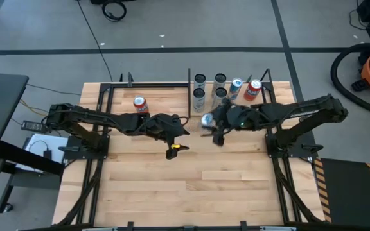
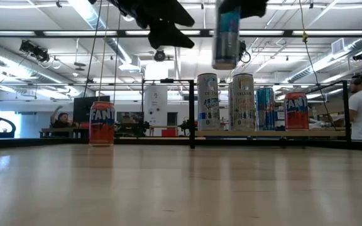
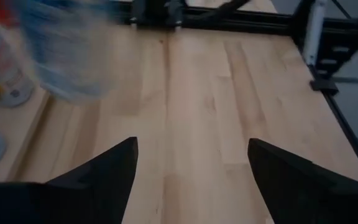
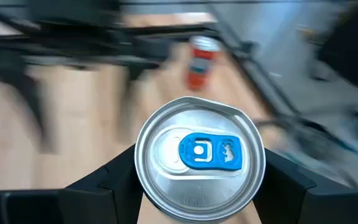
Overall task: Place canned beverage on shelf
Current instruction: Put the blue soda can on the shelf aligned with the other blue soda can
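Planked wooden surface [image 1: 191, 186] is carrying the shelf [image 1: 275, 90] at its far right. Right end effector [image 4: 199, 180] is clamping the canned beverage [image 1: 207, 120], suspending it near the shelf's left edge. Left end effector [image 3: 191, 165] is hovering with fingers apart, empty.

The held can [image 4: 199, 158] has a silver top with a bright blue tab; its side is blue and silver. An orange can [image 2: 102, 123] bears white lettering. On the pale wood shelf [image 2: 275, 133] edged in black rods stand four white cans, a blue one and a red-orange one. The surface [image 1: 191, 179] is light planked wood.
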